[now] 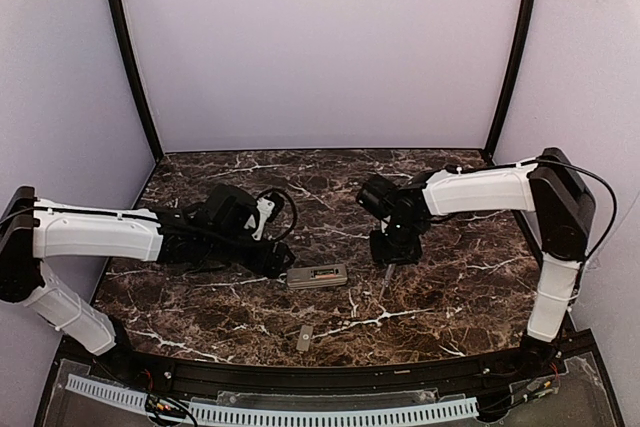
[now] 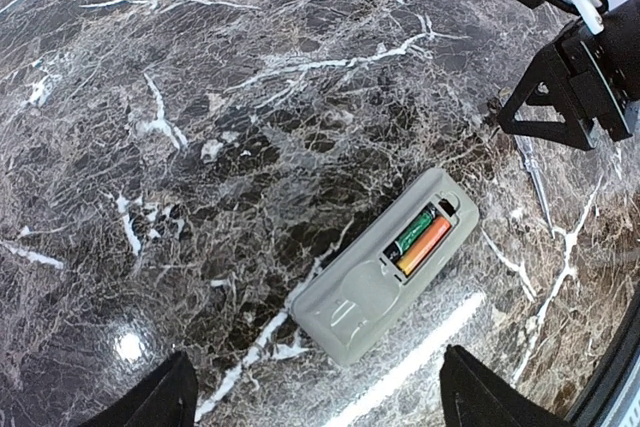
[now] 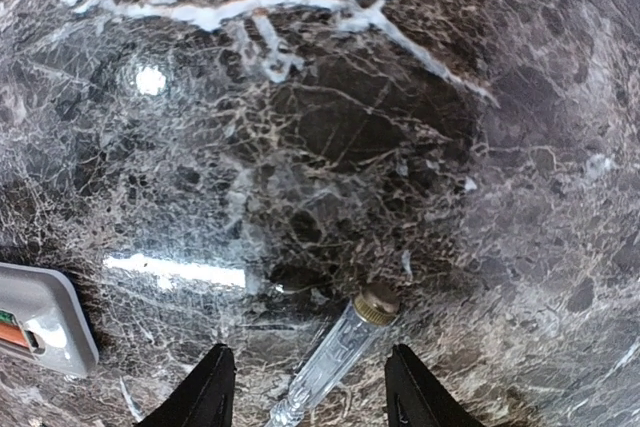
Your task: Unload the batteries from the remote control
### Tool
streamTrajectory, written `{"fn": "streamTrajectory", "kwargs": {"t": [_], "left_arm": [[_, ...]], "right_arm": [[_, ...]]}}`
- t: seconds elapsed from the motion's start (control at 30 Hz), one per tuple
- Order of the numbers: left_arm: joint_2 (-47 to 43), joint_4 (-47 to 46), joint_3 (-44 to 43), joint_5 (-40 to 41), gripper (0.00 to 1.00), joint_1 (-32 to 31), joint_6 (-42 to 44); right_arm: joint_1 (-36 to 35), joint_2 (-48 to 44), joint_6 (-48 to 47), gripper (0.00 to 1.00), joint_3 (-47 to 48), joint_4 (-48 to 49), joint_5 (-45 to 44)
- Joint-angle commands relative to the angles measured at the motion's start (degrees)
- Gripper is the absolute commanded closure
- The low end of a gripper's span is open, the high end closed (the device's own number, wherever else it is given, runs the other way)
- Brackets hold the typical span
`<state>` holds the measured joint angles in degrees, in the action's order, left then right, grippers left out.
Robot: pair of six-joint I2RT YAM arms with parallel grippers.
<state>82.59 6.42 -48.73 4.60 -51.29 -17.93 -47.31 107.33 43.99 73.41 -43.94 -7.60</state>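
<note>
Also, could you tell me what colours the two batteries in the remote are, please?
The batteries are green and orange, clearest in the left wrist view.

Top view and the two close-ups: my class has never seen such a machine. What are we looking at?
Two robot arms are bolted to a marble table. The wide picture looks down from above; the other two come from cameras on each wrist. A grey remote lies back-up, its cover off, two batteries showing. The left pincer stands open by it. The right pincer straddles a clear-handled screwdriver without gripping it. Nothing is held.
</note>
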Motion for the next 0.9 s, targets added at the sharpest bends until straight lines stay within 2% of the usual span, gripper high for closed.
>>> {"fn": "streamTrajectory", "kwargs": {"t": [0.0, 0.3, 0.53, 0.67, 0.87], "left_arm": [[-2.88, -0.87, 2.29, -0.01, 0.16, -0.32, 0.62], [-3.38, -1.39, 3.2, -0.31, 0.17, -0.49, 0.96], [-2.65, -2.27, 2.73, -1.4, 0.18, -0.48, 1.28], [-2.54, -2.81, 2.65, -1.99, 0.18, -0.49, 1.48], [-2.4, -3.94, 2.54, -3.22, 0.18, -0.47, 1.54]], "right_arm": [[0.41, 2.09, -0.3, 0.53, 2.0, -1.39, -1.75], [1.06, 3.69, -0.26, 0.56, 1.89, -2.33, -1.38], [1.23, 4.85, -1.05, 0.63, 2.09, -2.26, -1.58], [1.44, 4.91, -1.06, 0.69, 1.63, -2.15, -1.91], [1.84, 4.33, -0.98, 0.89, 1.3, -1.47, -1.99]]}}
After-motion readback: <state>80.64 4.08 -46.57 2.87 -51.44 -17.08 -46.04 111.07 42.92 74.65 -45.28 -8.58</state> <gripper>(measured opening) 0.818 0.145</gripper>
